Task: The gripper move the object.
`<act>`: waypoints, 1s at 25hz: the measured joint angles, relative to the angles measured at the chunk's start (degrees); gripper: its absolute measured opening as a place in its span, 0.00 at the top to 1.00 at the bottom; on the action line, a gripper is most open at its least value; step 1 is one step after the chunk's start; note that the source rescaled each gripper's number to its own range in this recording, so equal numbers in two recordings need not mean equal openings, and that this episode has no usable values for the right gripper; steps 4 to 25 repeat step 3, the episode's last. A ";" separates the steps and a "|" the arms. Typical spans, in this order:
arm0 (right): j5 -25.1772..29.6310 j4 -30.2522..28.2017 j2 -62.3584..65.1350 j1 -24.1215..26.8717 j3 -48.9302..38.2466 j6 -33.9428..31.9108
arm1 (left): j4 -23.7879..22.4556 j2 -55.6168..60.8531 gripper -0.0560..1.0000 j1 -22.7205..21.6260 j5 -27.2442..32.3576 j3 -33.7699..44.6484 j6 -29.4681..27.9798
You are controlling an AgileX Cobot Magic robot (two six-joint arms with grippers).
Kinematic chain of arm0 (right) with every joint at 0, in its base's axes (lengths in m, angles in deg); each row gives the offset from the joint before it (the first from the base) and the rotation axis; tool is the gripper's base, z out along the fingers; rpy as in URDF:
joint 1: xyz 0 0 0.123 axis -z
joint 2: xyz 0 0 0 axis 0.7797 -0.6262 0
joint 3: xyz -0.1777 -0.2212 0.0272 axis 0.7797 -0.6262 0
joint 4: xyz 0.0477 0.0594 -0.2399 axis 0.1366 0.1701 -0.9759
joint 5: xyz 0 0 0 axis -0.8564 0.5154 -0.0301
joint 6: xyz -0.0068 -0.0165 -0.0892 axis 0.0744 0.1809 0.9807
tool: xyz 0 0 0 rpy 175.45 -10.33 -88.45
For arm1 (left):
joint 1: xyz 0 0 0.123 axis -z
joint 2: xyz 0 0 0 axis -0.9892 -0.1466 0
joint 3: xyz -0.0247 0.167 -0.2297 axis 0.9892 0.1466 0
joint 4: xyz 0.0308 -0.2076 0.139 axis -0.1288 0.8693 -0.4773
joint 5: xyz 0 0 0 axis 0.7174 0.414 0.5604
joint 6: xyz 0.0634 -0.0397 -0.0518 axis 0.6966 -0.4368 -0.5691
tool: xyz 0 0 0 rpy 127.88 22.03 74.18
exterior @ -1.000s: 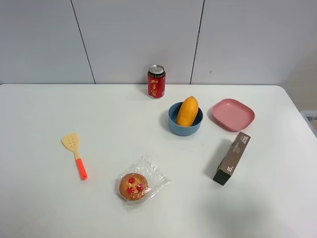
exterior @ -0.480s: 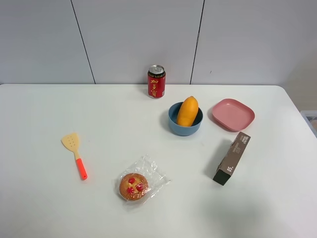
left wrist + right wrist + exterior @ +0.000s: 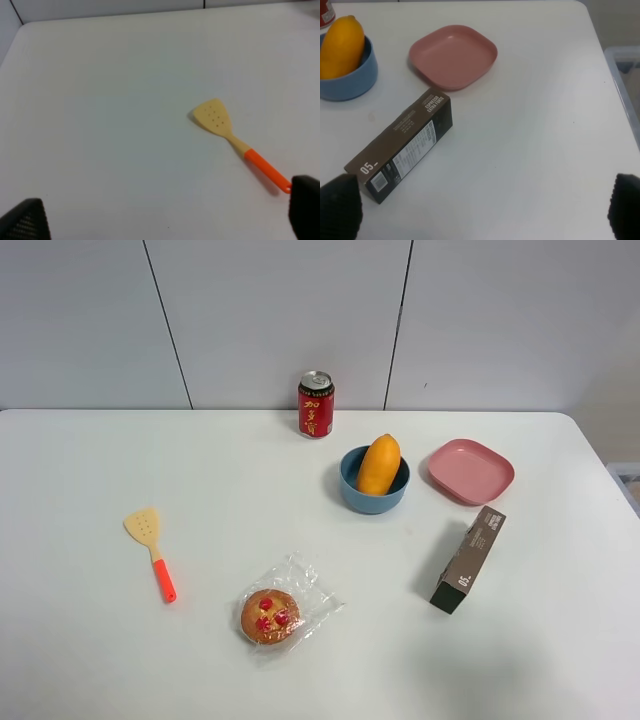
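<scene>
Clearly the mango (image 3: 379,464) lay tilted in the blue bowl (image 3: 374,494), near the desk's (image 3: 200,490) centre toward one o'clock. Both the left pincer (image 3: 165,220) and right pincer (image 3: 480,210) stood open, empty. Gripping the smooth fruit off-centre might have squirted it out, tipping the bowl toward the pink plate (image 3: 470,471).

Yellow-orange mango (image 3: 379,464) — blue bowl (image 3: 373,497), pink plate (image 3: 471,471) — red can (image 3: 316,405).
</scene>
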 joint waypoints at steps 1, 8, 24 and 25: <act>0.00 0.00 0.00 0.00 0.00 0.00 | 0.00 0.00 0.02 0.00 0.00 0.00 0.00; 0.00 0.00 0.00 0.00 0.00 0.00 | 0.00 0.00 0.02 0.00 0.00 0.00 0.00; 0.00 0.00 0.00 0.00 0.00 0.00 | 0.00 0.00 0.02 0.00 0.00 0.00 0.00; 0.00 0.00 0.00 0.00 0.00 0.00 | 0.00 0.00 0.02 0.00 0.00 0.00 0.00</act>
